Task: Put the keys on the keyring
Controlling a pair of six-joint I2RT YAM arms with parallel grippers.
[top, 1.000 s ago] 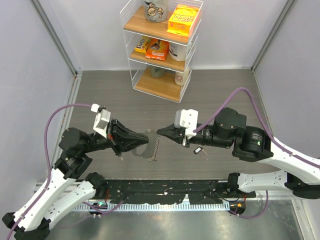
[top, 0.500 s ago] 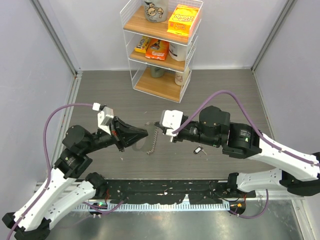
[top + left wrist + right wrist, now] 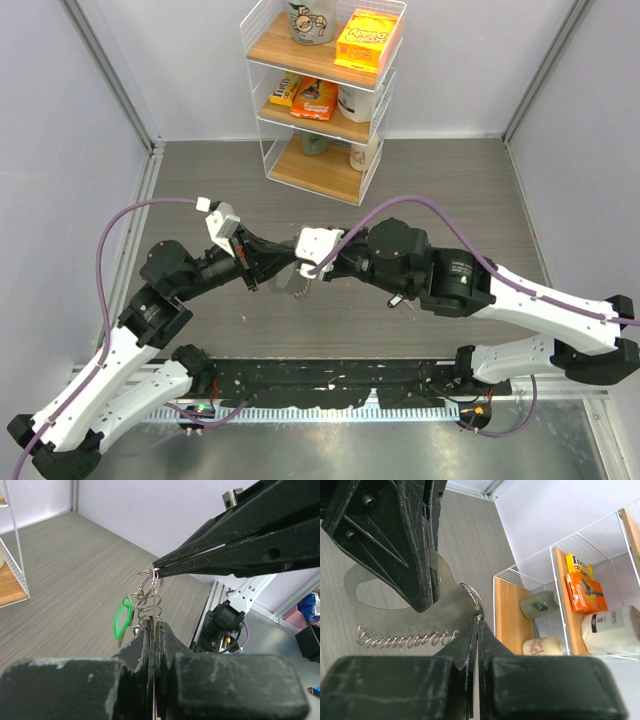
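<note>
The keyring is a grey wire coil with a split ring and a bright green piece; it hangs between the two grippers in the top view. My left gripper is shut on it from the left, also gripping a flat silvery tag joined to it. My right gripper is shut on the split ring; its tip meets the ring in the left wrist view. The two grippers nearly touch above the table. One small dark-headed key lies on the table under the right arm. The other key is not visible.
A white wire shelf with boxes, packets and mugs stands at the back centre. Grey walls close the left, right and back. The arms' base rail runs along the near edge. The table is grey wood-grain.
My right gripper has moved left, from apart to right up against the left gripper, and now pinches the ring. My left gripper has shifted slightly towards the shelf and down with the keyring.
</note>
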